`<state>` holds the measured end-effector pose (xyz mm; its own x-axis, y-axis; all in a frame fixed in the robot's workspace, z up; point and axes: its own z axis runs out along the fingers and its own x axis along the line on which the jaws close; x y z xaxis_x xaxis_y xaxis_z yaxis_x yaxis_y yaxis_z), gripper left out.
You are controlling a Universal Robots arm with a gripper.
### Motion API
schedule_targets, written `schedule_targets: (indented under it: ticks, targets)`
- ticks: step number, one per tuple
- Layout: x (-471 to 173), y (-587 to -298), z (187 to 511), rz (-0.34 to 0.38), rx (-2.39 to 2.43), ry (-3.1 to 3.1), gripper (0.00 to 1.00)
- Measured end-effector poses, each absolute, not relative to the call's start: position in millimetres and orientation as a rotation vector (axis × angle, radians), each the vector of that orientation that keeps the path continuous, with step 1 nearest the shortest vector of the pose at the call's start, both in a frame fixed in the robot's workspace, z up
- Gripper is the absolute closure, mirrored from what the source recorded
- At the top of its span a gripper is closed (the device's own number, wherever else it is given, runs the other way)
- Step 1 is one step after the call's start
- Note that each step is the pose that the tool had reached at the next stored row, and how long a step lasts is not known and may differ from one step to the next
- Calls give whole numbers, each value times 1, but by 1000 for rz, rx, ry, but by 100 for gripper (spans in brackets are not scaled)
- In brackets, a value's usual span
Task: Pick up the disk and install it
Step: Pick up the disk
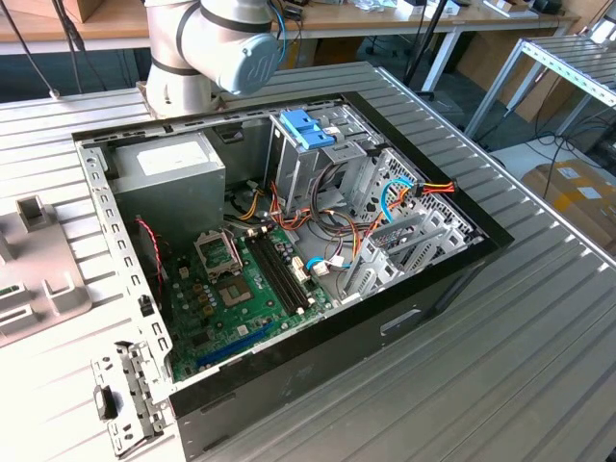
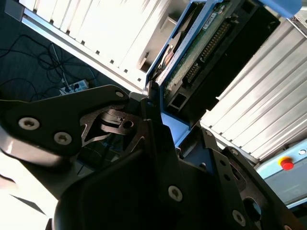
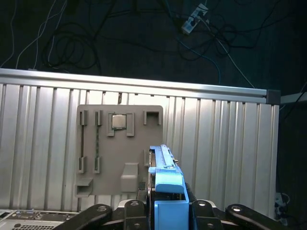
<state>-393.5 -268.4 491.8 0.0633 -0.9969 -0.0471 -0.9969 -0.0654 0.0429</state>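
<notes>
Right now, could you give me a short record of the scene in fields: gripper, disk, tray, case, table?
gripper: shut on the disk, as both wrist views suggest
disk: held edge-on, blue trim showing, above the table near the tray; not yet in the case
tray: grey, flat on the table, with a chip in one slot
case: open, lying on the table; motherboard, power supply and blue latch visible inside
table: ribbed metal
arm: stands behind the case in the exterior view
</notes>
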Motion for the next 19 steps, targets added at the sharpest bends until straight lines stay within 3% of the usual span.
schedule_targets:
  ticks: [19]
  targets:
    - [-387,-276,491,100,-2290,2147,63]
